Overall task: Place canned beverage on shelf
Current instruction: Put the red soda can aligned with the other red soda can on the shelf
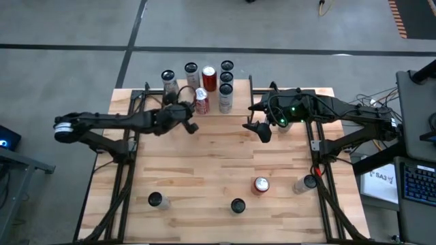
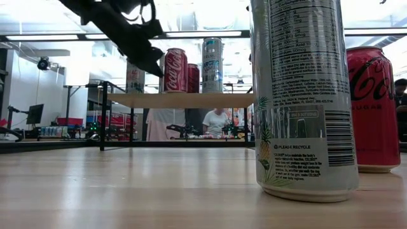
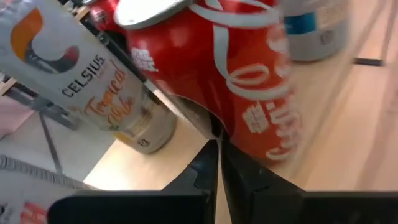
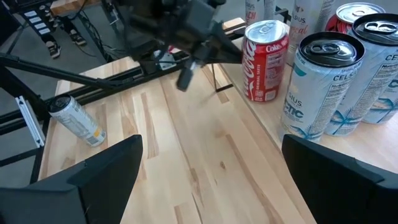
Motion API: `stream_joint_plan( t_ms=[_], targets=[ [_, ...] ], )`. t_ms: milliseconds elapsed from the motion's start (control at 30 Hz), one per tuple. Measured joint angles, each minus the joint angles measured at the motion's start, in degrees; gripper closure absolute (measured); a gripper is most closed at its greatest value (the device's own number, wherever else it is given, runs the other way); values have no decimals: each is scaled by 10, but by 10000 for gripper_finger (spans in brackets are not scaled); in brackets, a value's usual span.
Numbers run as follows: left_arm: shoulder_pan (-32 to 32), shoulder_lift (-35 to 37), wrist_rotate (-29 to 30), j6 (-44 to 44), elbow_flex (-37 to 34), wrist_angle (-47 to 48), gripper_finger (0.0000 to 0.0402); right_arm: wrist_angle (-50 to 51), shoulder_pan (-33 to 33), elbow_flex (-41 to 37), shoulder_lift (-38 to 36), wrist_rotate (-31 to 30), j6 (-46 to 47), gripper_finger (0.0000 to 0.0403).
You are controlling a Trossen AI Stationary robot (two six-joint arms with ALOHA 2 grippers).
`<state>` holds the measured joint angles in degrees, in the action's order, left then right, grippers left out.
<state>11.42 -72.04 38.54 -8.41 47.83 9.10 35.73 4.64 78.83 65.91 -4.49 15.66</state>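
The shelf [image 2: 191, 100] stands at the table's far edge and carries several upright cans. A red Coca-Cola can [image 4: 266, 62] stands on its base near the middle of the shelf's near edge, next to a white Celsius can [image 3: 93, 87]. My left gripper [image 1: 193, 126] is shut and hangs at the Coca-Cola can's left side, its fingertips right up against it, with nothing between its fingers [image 3: 205, 165]. My right gripper [image 1: 262, 129] waits open above the table, right of the shelf.
Along the near edge stand two dark-topped cans [image 1: 158, 200] [image 1: 237, 205] and a red can [image 1: 261, 185], with another can [image 1: 304, 184] beside it. The mid table [image 1: 218, 156] is bare wood. People show in the room behind.
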Motion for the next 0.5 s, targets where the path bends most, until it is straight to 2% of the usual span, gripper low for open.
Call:
stream_joint_plan(
  t_ms=[500],
  targets=[
    [18, -100, 21, -31, 89, -1, 401, 6, 0, 0, 0, 0, -6, 26]
  ],
)
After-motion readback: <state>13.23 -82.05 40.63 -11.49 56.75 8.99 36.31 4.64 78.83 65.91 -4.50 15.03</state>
